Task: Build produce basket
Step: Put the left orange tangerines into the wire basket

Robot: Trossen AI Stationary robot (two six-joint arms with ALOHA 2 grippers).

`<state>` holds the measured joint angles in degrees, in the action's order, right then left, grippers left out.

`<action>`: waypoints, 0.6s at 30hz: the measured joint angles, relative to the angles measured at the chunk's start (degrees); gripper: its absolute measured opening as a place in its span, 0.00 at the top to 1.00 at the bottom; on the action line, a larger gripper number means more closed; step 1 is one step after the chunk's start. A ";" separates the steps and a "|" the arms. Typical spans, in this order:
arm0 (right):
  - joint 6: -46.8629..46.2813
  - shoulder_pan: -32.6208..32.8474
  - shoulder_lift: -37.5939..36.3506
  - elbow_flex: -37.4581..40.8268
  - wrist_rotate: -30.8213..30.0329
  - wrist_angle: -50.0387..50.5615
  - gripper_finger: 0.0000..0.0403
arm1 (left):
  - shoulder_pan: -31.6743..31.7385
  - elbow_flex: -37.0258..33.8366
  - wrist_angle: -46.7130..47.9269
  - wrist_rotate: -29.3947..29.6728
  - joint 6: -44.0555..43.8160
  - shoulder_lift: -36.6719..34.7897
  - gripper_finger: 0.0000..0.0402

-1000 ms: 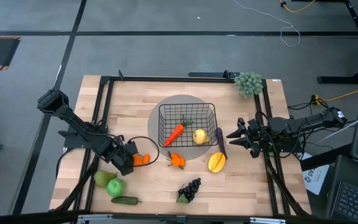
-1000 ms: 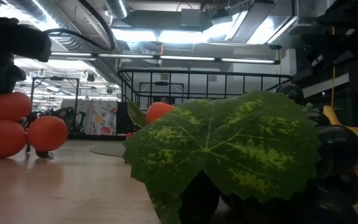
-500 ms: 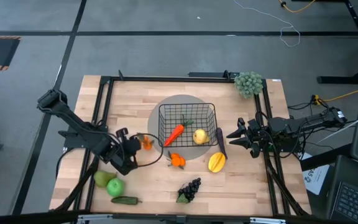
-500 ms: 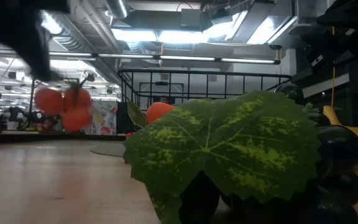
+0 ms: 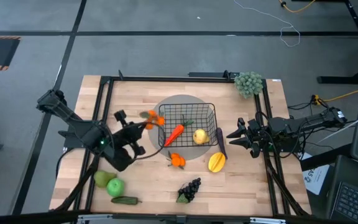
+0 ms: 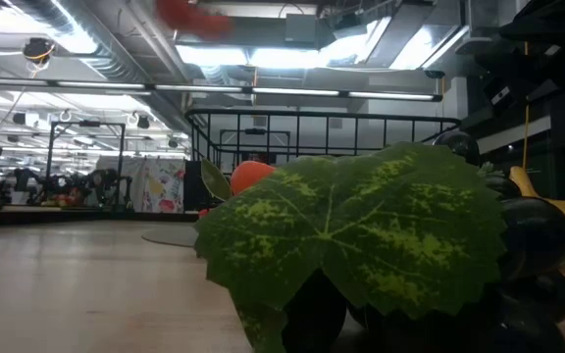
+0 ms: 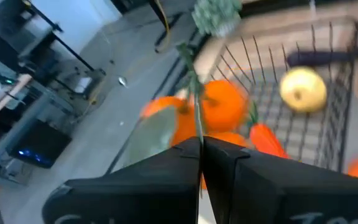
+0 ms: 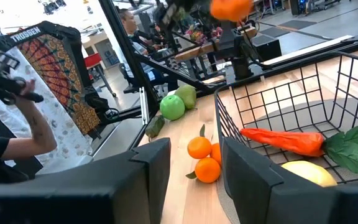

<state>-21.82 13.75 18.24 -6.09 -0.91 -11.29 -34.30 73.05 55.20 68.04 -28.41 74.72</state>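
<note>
Left gripper [image 5: 143, 122] pinching the stem of an orange cluster [image 5: 153, 117], held in the air just at the left rim of the basket [image 5: 211, 107]. Inside the basket a carrot [image 5: 175, 132] and a yellow fruit [image 5: 199, 136]. Right gripper [image 5: 234, 135] waiting near the eggplant [image 5: 220, 142], fingers spread.

From my right wrist I read 1 word, "TROSSEN", in white on the dark frame bar [image 8: 41, 31] behind the surface.
</note>
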 joint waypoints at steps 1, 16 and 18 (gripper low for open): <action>0.00 0.01 0.01 -0.01 0.00 0.00 0.65 | 0.93 0.60 -2.22 0.27 2.68 0.00 1.00; 1.33 0.00 0.00 0.00 -0.02 -0.02 0.65 | 12.81 1.38 -12.51 -2.66 10.54 7.28 1.00; 1.27 0.00 0.00 -0.01 -0.02 -0.02 0.65 | 13.12 1.38 -12.46 -2.69 9.80 9.54 1.00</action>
<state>-20.56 13.75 18.24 -6.10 -0.93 -11.31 -21.18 74.43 42.74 65.35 -18.62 84.26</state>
